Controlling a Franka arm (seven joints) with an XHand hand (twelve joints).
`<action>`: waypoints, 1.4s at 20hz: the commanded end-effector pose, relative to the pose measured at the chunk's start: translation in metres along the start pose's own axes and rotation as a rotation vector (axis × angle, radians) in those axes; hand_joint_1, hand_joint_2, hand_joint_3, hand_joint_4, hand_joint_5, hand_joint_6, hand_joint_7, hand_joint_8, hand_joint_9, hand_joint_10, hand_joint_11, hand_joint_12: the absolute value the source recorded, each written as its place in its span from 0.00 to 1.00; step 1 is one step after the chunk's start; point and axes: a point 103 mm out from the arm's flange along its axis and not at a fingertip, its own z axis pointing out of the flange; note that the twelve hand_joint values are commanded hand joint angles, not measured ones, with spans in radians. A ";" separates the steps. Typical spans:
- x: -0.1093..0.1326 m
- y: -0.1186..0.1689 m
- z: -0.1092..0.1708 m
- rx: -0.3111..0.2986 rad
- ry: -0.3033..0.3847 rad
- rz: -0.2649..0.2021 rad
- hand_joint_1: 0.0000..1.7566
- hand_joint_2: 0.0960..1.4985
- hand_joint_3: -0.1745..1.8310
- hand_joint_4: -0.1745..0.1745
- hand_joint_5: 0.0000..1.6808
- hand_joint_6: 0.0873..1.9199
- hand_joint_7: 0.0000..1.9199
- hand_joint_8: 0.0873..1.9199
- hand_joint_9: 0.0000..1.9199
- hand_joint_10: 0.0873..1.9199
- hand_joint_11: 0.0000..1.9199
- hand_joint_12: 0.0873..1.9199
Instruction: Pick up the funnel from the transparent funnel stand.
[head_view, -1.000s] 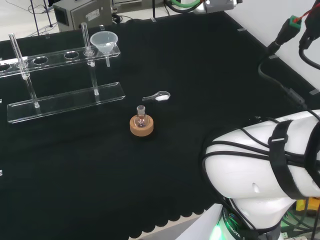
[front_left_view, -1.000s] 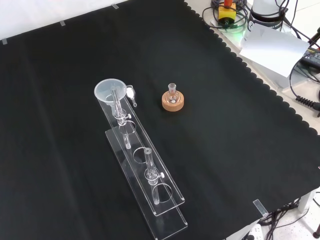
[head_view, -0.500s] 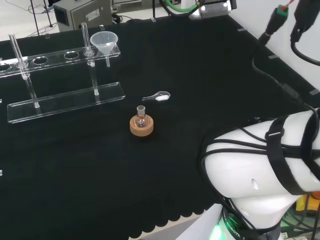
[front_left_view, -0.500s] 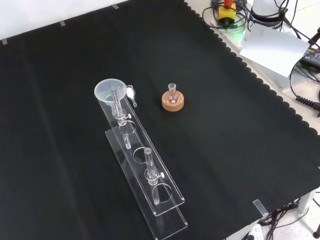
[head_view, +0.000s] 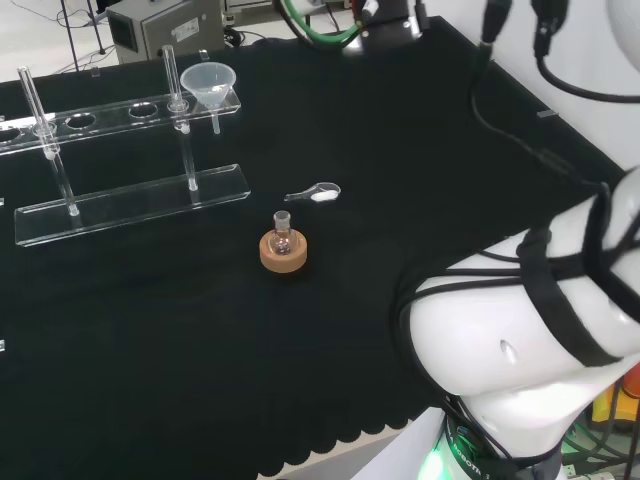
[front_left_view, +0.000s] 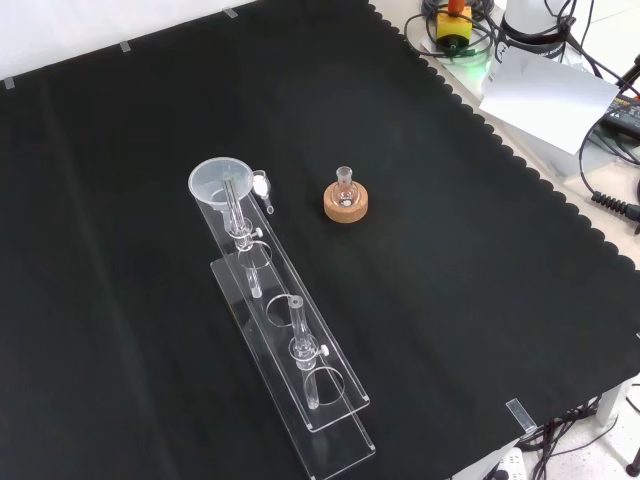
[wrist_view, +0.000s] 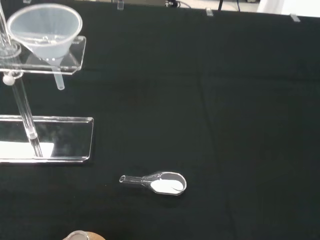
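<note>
A clear plastic funnel (head_view: 209, 84) sits in the end hole of the transparent stand's upper shelf, at the stand's right end in the head view. Its spout hangs below the shelf. In the front view the funnel (front_left_view: 217, 183) is at the stand's far end. The wrist view looks at the funnel (wrist_view: 46, 31) from some way off, across bare cloth. The stand (head_view: 130, 205) has a flat base, thin posts and a shelf with several round holes; it also shows as the stand (front_left_view: 300, 400) and the stand (wrist_view: 50, 145).
A small flask on a cork ring (head_view: 284, 245) stands in front of the stand, seen too as the flask on its ring (front_left_view: 346, 200). A clear scoop with white powder (head_view: 315, 194) lies between, also the scoop (wrist_view: 160, 183). The arm's white link (head_view: 530, 340) rises at the right.
In the head view the arm's white link and its cables have swung upward and leftward. The funnel, the stand, the flask and the scoop have not moved.
</note>
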 end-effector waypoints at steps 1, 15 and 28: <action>0.040 0.083 0.023 -0.002 -0.049 -0.040 0.02 0.77 0.26 0.47 0.13 0.00 0.01 0.19 0.08 0.30 0.01 0.71; 0.105 0.142 0.052 0.051 -0.076 -0.136 0.08 0.73 0.23 0.43 0.12 0.00 0.02 0.25 0.10 0.33 0.00 0.72; 0.133 0.168 0.071 0.152 -0.134 -0.185 0.21 0.63 0.21 0.34 0.13 0.00 0.02 0.30 0.13 0.35 0.06 0.72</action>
